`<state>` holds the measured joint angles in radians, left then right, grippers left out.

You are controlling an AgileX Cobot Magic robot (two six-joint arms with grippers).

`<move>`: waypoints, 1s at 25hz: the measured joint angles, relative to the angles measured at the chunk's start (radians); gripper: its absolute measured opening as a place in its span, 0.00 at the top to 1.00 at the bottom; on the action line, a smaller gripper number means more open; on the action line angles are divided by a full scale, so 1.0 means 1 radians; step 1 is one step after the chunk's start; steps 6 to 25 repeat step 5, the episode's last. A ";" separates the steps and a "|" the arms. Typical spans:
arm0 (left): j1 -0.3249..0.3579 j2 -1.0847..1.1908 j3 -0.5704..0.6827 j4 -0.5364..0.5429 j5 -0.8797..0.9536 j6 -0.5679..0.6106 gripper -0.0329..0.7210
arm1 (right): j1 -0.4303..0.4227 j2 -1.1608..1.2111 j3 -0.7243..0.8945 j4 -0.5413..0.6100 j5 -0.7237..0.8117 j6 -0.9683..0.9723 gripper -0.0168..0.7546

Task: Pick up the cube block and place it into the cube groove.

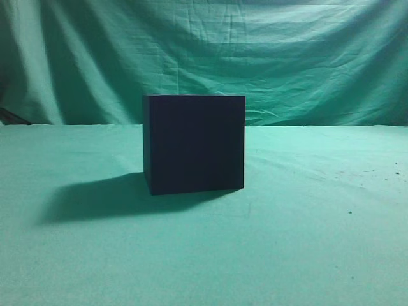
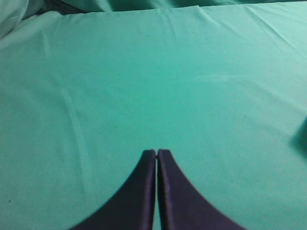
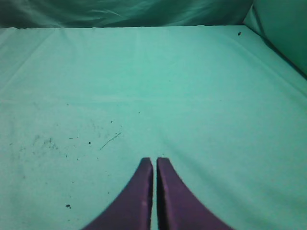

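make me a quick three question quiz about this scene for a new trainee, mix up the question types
1. True or false: the left gripper holds a block.
2. Multiple choice: in the exterior view, the dark box stands
A. on the green cloth, near the middle
B. on a wooden shelf
C. in the right gripper
3. Fill in: the box's shadow falls to the ____ of it in the exterior view.

Key: 1 false, its fingers are shut together on nothing. 2 A. 3 left.
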<state>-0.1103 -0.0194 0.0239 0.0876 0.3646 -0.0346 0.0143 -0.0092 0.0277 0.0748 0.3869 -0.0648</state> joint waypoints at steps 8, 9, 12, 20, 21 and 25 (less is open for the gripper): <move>0.000 0.000 0.000 0.000 0.000 0.000 0.96 | 0.000 0.000 0.000 0.000 0.000 0.000 0.98; 0.000 0.000 0.000 0.000 0.000 0.000 0.96 | 0.000 0.000 0.000 0.000 0.000 0.000 0.98; 0.000 0.000 0.000 0.000 0.000 0.000 0.96 | 0.000 0.000 0.000 0.000 0.000 0.000 0.98; 0.000 0.000 0.000 0.000 0.000 0.000 0.96 | 0.000 0.000 0.000 0.000 0.000 0.000 0.98; 0.000 0.000 0.000 0.000 0.000 0.000 0.96 | 0.000 0.000 0.000 0.000 0.000 0.000 0.98; 0.000 0.000 0.000 0.000 0.000 0.000 0.96 | 0.000 0.000 0.000 0.000 0.000 0.000 0.98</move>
